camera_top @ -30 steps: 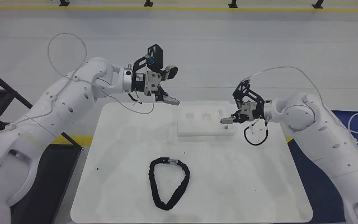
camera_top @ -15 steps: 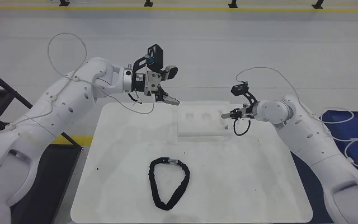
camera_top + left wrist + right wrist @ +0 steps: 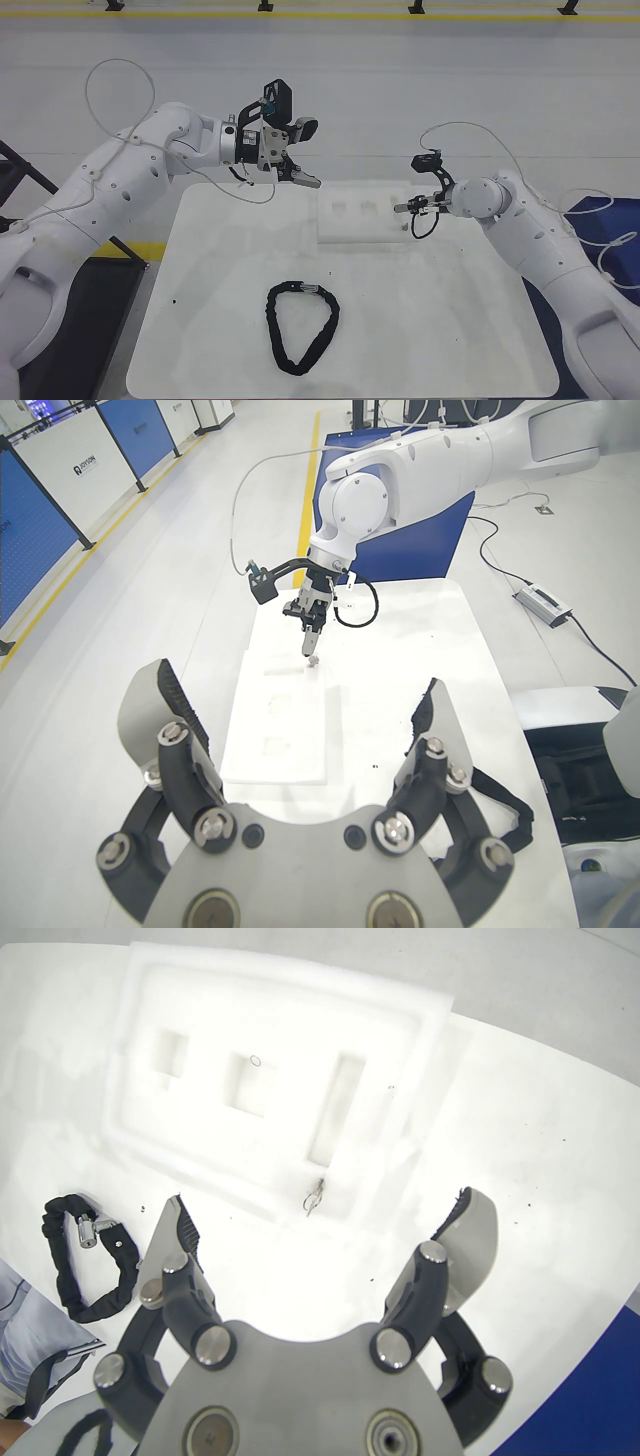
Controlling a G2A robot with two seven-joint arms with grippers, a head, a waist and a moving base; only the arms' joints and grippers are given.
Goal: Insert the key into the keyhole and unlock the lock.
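The key (image 3: 314,1198) is seen lying on the foam tray (image 3: 280,993), just beside the end of its long slot, with what looks like a small ring attached. The right gripper (image 3: 320,1205) is held above it, fingers wide apart and nothing between them. The left gripper (image 3: 300,695) is held over the far edge of the table (image 3: 450,330), left of the tray, likewise spread and empty. The chain lock (image 3: 302,325) is laid in a closed loop on the table nearer the robot, well apart from tray and key, with its metal cylinder on the far side of the loop. The step in hand is judged to be the pickup of the key. Being thin and low on soft foam, the key could be missed or pushed aside, or foam could be pinched with it and the tray lifted. If the ring alone is caught, the blade would be left dangling and could not be aimed at the keyhole. With a skewed grasp, the loose lock could be shoved across the table unless it is steadied
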